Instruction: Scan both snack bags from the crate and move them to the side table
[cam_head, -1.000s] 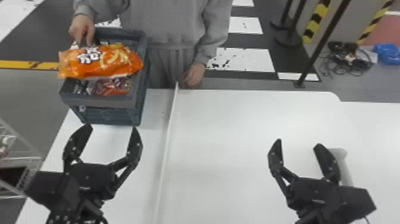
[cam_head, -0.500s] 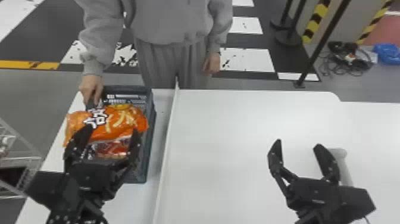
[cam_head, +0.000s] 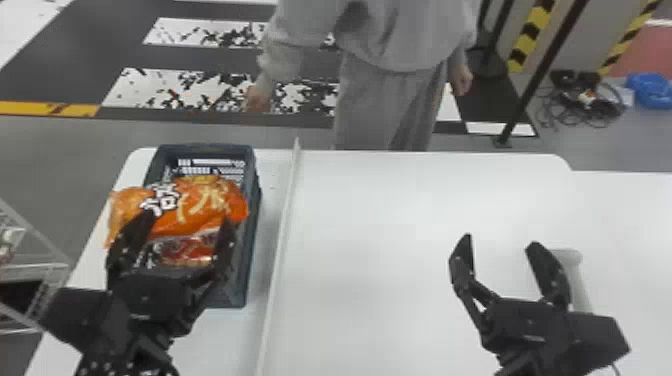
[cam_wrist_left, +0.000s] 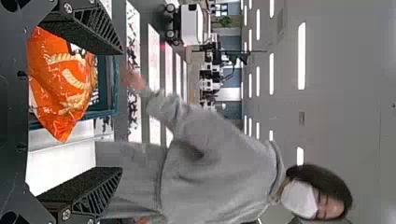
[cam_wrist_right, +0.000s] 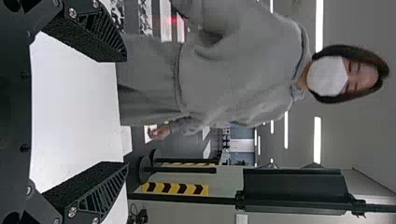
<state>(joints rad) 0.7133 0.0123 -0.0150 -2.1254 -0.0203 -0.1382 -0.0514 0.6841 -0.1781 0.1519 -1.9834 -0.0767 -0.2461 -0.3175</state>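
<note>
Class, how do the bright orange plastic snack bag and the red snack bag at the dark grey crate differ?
The orange bag lies uppermost, overhanging the crate; the red bag sits lower, inside. The orange bag's front is mostly exposed; the red bag is largely covered. Both look glossy.

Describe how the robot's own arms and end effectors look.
The left arm and right arm are black with boxy housings. The left end effector and right end effector match: two tapered black fingers each, with grainy pads, slotted sides and silver-coloured screws near the base.
</note>
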